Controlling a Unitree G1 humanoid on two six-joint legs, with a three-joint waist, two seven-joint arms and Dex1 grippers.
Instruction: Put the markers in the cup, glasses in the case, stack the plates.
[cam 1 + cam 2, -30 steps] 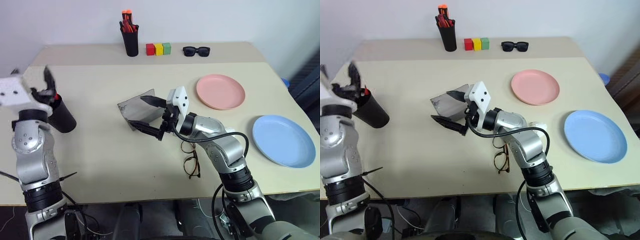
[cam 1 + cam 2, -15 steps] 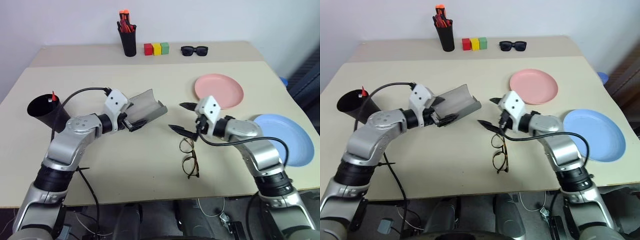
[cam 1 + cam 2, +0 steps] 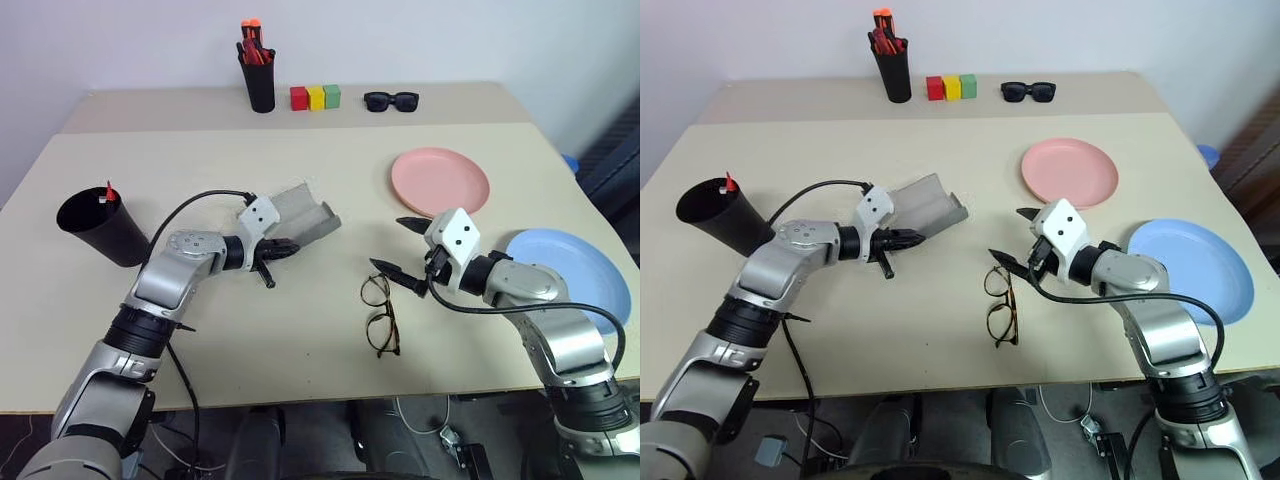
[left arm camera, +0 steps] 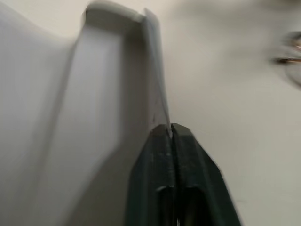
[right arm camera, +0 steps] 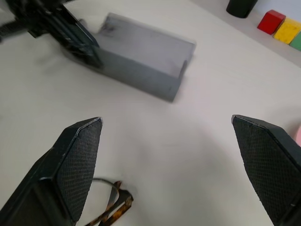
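Case (image 3: 303, 213) lies open mid-table, hollow facing up, near edge toward L arm; looks set that way so glasses can drop straight in — judgement, not seen. Glasses (image 3: 380, 317) lie flat on table, lenses up, nearer the front edge than the case and well apart from it, just below R gripper (image 3: 398, 246).

L gripper (image 3: 276, 255): fingers pressed together, tips at the case's near rim; L wrist view shows a thin grey edge of the case (image 4: 155, 80) caught right at the joined fingertips (image 4: 171, 136) — reads as a pinch on the rim, prob. to steady the case or hold it open; how firm the hold is, can't tell.

R gripper: spread wide, nothing between the fingers (image 5: 75, 160); hovers just above and beside the glasses, not touching; R wrist view has the frame low between the fingers w/ case (image 5: 141, 61) beyond — lined up for a pick, I'd judge.

Cup (image 3: 98, 226) at L edge of table, upright, a red marker end (image 3: 107, 190) poking from its mouth — markers look done. Pink plate (image 3: 441, 183) and blue plate (image 3: 566, 280) sit apart on R side, unstacked; that step not yet begun.

Back row — pen holder (image 3: 258, 68), coloured blocks (image 3: 316, 97), sunglasses (image 3: 392, 101) — not part of job.
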